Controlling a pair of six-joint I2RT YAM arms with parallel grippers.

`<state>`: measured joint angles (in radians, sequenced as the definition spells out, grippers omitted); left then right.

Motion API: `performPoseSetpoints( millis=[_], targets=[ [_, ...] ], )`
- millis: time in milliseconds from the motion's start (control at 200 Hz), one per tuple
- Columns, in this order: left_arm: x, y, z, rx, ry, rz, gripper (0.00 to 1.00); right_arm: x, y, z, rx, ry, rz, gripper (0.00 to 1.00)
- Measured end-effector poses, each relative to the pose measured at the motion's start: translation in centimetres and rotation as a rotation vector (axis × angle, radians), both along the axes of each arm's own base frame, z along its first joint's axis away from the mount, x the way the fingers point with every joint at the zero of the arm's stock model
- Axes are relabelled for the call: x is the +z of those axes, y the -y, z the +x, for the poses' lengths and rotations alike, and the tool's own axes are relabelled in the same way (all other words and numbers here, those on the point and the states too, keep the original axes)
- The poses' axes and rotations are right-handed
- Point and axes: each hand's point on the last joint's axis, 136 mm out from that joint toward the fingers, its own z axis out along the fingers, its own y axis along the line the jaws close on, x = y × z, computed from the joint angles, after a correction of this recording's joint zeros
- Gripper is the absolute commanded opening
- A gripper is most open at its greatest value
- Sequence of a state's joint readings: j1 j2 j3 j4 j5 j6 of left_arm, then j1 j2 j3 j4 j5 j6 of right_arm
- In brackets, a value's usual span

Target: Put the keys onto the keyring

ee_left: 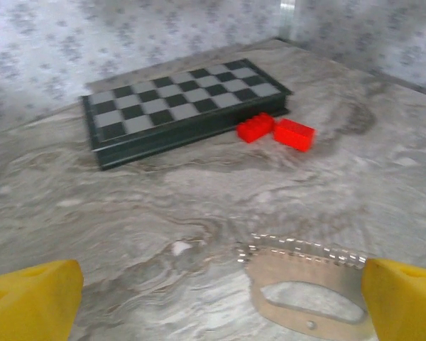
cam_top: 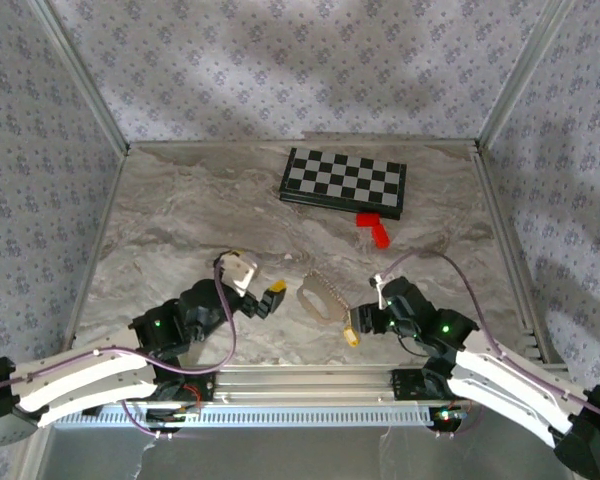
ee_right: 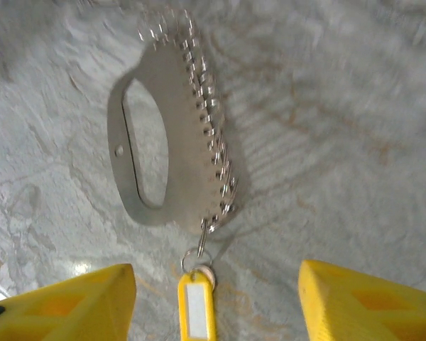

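Right claw (ee_right: 214, 302) hangs low, spread, over keys (ee_right: 197, 307).

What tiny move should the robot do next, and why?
Probably pull the right claw gently back. It is open, and the yellow key tag lying between its pads already looks hooked onto the end of the keyring.

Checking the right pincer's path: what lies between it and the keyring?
In the right wrist view: the yellow key tag, touching the keyring, its end inside the open right pincer.

The key (ee_right: 197, 305) lies just before the keyring (cam_top: 320, 298), chessboard (cam_top: 343, 182) well behind.
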<state>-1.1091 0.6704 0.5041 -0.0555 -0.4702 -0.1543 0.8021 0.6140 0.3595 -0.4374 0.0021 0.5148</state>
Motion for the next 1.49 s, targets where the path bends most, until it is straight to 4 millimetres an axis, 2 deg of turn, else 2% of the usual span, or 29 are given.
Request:
performPoseSetpoints(
  millis=[65, 225, 470, 700, 970, 1114, 1304, 1494],
  targets=[
    [0.1, -1.8, 0.9, 0.085, 0.002, -0.003, 1.0, 0.8, 0.5, 0.7, -0.024, 0.051, -0.001, 0.76],
    [0.3, -6.3, 2.6, 0.26, 0.02, -0.021, 1.0, 1.9, 2.4, 2.4, -0.103, 0.141, -0.039, 1.0],
    [-1.7, -12.3, 4.1, 0.483, 0.063, 0.014, 1.0, 2.9, 5.8, 4.9, -0.253, 0.208, -0.114, 1.0],
    [-3.9, -15.8, 4.7, 0.627, 0.091, 0.149, 1.0, 4.3, 9.5, 6.9, -0.436, 0.26, -0.122, 1.0],
    [-5.9, -20.3, 5.2, 0.811, 0.096, 0.19, 1.0, 5.3, 14.2, 8.1, -0.659, 0.38, -0.191, 1.0],
    [-7.4, -22.2, 5.5, 0.866, 0.072, 0.194, 1.0, 5.4, 16.0, 8.5, -0.732, 0.423, -0.231, 1.0],
    [-9.2, -23.9, 5.6, 0.913, 0.036, 0.168, 1.0, 5.8, 17.1, 9.3, -0.77, 0.508, -0.257, 1.0],
    [-9.4, -24.9, 5.8, 0.942, 0.026, 0.118, 1.0, 6.1, 17.7, 9.9, -0.742, 0.608, -0.342, 1.0]
  ],
)
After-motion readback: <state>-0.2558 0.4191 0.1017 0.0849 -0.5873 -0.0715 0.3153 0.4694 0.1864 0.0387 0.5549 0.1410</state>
